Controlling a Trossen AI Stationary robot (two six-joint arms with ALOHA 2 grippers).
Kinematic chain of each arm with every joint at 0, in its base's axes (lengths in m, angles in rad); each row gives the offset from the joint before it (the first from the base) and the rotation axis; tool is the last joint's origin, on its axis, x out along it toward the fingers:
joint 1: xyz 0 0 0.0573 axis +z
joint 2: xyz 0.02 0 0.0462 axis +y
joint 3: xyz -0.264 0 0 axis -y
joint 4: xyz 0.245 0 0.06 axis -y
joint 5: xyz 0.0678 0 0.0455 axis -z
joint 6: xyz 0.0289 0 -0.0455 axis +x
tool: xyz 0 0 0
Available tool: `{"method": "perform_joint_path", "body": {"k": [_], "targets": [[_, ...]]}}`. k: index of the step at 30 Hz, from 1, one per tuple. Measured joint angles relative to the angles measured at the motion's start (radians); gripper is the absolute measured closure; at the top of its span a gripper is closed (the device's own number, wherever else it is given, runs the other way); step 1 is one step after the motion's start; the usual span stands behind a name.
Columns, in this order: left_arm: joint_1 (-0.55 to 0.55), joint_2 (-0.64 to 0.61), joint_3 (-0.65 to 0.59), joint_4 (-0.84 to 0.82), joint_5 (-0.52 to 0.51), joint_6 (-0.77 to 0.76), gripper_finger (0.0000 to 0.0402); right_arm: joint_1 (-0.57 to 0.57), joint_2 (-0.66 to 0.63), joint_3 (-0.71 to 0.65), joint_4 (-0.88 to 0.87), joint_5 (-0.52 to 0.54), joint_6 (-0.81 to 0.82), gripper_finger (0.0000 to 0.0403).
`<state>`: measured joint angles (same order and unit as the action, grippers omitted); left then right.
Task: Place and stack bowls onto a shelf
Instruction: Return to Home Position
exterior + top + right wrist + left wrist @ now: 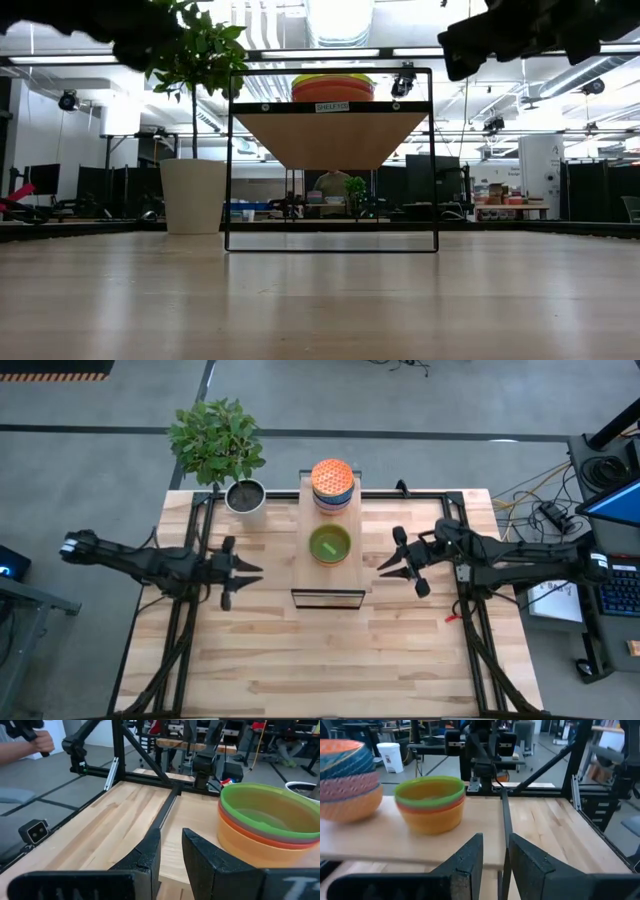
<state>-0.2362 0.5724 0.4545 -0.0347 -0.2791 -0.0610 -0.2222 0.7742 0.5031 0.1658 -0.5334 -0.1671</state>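
At frame centre, on the shelf (331, 580), a green-topped stack of bowls (330, 544) sits below a second stack (331, 484). The left gripper (250, 573) and right gripper (388, 568) flank it, both narrowly parted and empty. Stacking looks finished; next, each arm should pull clear toward home.

Shows only bowl rims (333, 88) above shelf (330, 140) in low view; crops far stack (347, 780) in left wrist view.
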Motion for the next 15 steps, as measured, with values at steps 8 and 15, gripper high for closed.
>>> {"method": "perform_joint_path", "body": {"k": [8,15], "targets": [[0.005,-0.253,-0.156,0.006,-0.002,-0.031,0.0325,-0.086,0.000,-0.033,0.049,-0.104,0.019,0.0335],[0.006,-0.435,-0.251,0.005,-0.003,-0.031,0.0325,-0.141,0.000,-0.061,0.058,-0.118,0.019,0.0335]]}}
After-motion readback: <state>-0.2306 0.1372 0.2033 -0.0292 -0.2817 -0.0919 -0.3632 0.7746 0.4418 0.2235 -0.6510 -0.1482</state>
